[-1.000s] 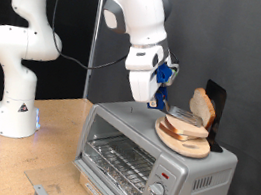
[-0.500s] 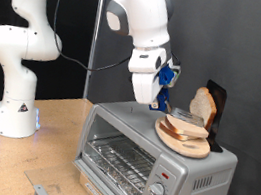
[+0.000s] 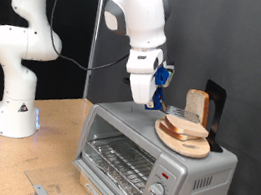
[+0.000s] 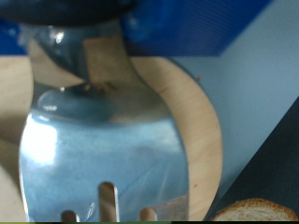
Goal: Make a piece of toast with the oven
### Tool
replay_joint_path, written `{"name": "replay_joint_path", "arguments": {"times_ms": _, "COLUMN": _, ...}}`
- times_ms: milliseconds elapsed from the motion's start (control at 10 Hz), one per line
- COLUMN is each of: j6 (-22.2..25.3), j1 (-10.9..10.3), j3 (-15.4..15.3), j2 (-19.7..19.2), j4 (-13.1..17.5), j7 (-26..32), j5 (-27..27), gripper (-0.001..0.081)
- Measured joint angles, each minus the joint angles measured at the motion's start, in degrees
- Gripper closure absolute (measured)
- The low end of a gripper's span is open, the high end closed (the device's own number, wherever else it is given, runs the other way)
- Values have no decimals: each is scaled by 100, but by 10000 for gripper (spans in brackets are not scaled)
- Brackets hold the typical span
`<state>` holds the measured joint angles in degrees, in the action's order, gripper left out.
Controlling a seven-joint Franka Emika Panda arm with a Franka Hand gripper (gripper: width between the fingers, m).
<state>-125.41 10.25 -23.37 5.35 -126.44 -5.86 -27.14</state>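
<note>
The piece of toast (image 3: 186,123) lay flat at four o'clock from the gripper (image 3: 154,104); finger state unclear.

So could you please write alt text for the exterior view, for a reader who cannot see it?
A white robot arm's gripper hangs above a silver toaster oven, beside a round wooden plate on the oven's top. One bread slice stands upright behind the plate; the oven's glass door is open.
</note>
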Motion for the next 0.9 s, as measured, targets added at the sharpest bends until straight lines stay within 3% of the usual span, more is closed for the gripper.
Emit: {"name": "replay_joint_path", "arguments": {"times_ms": 900, "j6": 0, "j1": 14, "j3": 130, "j2": 579, "j4": -629, "j7": 251, "j5": -234, "gripper": 415}}
